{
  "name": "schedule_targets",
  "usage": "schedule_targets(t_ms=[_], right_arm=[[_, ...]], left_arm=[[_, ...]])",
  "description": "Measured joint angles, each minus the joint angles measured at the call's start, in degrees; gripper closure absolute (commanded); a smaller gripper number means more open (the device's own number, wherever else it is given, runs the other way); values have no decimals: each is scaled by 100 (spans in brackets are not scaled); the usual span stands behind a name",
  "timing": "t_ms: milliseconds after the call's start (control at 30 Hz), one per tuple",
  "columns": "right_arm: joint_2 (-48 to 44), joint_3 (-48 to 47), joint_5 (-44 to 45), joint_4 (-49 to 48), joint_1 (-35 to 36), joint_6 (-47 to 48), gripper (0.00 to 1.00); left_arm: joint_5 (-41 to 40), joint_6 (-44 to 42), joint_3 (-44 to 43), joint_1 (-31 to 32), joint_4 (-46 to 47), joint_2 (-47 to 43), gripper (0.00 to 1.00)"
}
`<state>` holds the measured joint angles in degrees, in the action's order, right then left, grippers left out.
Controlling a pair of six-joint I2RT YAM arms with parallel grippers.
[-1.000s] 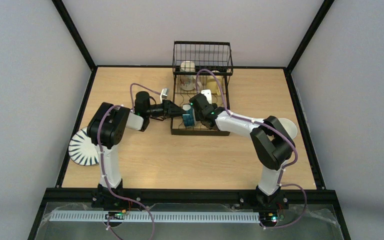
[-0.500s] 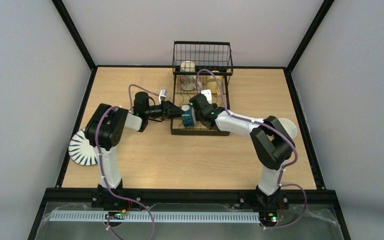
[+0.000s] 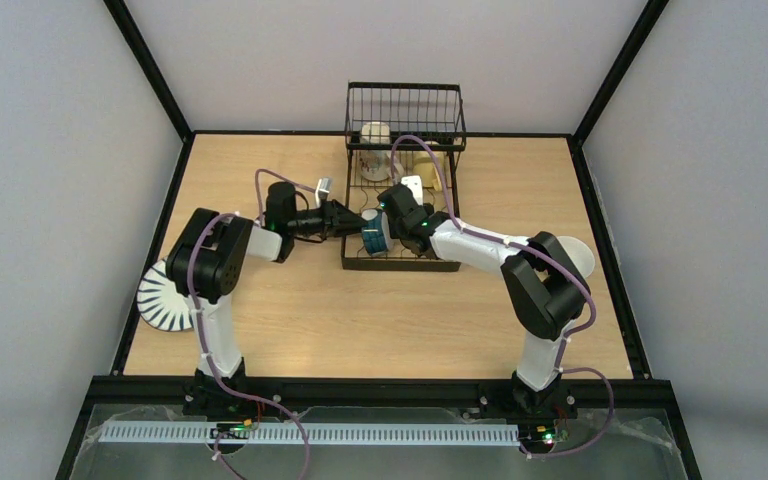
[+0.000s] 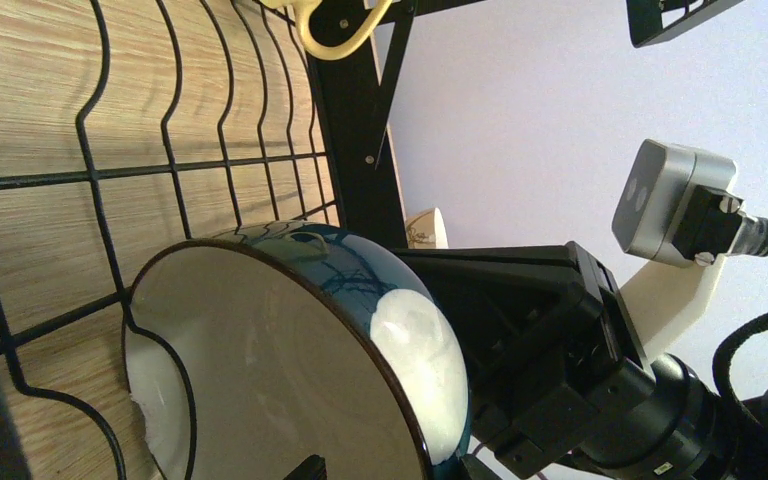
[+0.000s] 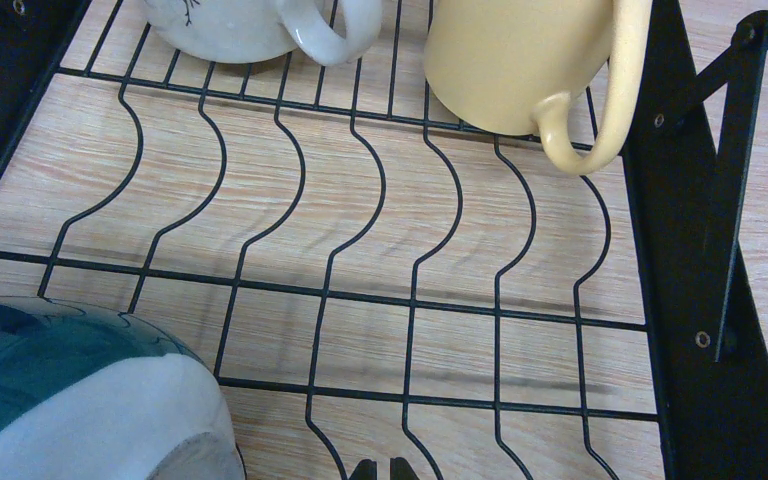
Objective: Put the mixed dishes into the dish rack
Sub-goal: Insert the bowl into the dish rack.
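On the wooden table (image 3: 410, 310), the dish rack (image 3: 405, 264) stands upper centre. We see the blue-outside bowl (image 3: 372, 236) on edge in its lower slots. Over the last second it has stayed still while the left gripper (image 3: 356, 221) opens, so we judge it is being released. The right gripper (image 5: 378, 468) has its tips together beside the bowl. The striped plate (image 3: 165, 297) waits lower left.

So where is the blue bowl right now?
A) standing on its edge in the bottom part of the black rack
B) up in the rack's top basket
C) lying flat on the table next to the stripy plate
A: the blue bowl stands on its edge among the wires of the dish rack's lower level.
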<state>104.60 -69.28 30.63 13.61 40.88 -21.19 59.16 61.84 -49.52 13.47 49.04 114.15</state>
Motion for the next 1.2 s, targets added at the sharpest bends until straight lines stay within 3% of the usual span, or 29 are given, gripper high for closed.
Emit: schedule_targets(t_ms=[933, 1200], right_arm=[[0, -39, 4, 0, 0, 63, 94], [0, -39, 26, 0, 0, 87, 90]], left_arm=[[-175, -50, -133, -33, -378, -326, 25], [-177, -387, -133, -35, -890, -479, 25]])
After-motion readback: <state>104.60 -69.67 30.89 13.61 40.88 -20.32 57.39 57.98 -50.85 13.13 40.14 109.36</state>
